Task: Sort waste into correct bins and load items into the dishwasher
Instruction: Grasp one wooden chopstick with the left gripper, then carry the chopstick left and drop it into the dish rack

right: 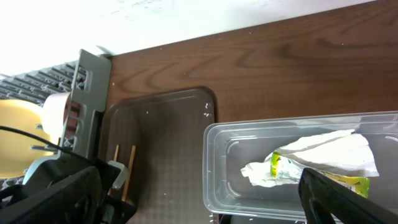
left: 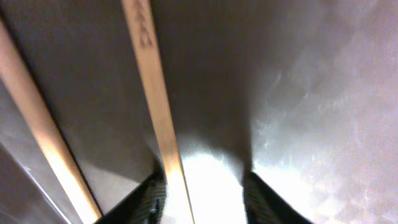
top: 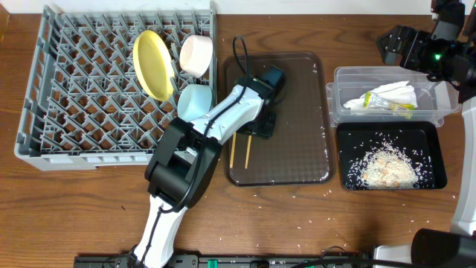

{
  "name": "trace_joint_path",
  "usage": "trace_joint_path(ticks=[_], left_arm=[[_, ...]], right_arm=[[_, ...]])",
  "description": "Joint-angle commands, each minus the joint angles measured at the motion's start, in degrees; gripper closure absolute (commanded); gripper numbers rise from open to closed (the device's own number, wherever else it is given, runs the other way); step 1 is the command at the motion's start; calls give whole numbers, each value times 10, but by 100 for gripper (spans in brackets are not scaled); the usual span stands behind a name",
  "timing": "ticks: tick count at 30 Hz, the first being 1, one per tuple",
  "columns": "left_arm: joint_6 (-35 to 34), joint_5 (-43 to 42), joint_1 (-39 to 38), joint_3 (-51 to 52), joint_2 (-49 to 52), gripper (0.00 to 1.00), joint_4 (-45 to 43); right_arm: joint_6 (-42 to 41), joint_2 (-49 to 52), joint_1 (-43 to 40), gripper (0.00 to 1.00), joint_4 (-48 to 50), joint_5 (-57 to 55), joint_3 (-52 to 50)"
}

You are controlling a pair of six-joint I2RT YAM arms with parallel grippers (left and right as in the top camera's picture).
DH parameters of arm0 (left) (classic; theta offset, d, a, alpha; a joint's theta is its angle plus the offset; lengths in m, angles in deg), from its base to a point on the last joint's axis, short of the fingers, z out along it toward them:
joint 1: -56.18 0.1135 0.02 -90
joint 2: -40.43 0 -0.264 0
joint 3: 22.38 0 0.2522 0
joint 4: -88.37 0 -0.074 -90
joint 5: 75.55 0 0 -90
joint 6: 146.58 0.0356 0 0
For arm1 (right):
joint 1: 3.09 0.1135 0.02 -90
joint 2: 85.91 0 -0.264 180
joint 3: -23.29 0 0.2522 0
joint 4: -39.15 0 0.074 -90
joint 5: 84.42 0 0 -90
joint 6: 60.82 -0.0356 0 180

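My left gripper (top: pixel 260 128) is low over the dark brown tray (top: pixel 297 104). It is open, and its fingers (left: pixel 202 199) straddle one wooden chopstick (left: pixel 155 106), which lies against the left finger. The second chopstick (left: pixel 40 130) lies outside it. Both chopsticks (top: pixel 239 151) stick out below the gripper in the overhead view. The grey rack (top: pixel 67 97) holds the yellow plate (top: pixel 152 63), the small white cup (top: pixel 197 53) and the light blue bowl (top: pixel 195 100). My right gripper (top: pixel 405 45) is open and empty above the clear tub (top: pixel 338 93).
The clear tub (right: pixel 280 180) holds the white napkin (top: pixel 390 93) and the green-and-yellow wrapper (top: pixel 398 109). The black tray (top: pixel 349 138) below it holds a heap of rice (top: pixel 387 165). The table in front of the brown tray is clear.
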Motion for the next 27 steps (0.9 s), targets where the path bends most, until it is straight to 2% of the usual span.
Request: trace_joint_path(ticks=[1,5,10,14,22,27], left_arm=[[-2,-48,4,-6,14,69,11],[-2,-48,4,-7,14,92,3],[-3,-43,4,-19,-4,93,5],[-2,-11,4,-23,-63,93,19],[-2,140,28,-23,-236,93,97],[2,198,80,-23,-280,93,136]], right_arm=[[-7,-4,-3,1,-1,2,0],[-7,-4,-3,1,-1,2,0],[-7,-4,-3,1,-1,2,0],[-7,-4,-3,1,-1,2,0],[-7,-4,-3,1,-1,2,0],[-7,-4,-3,1,-1,2,0]])
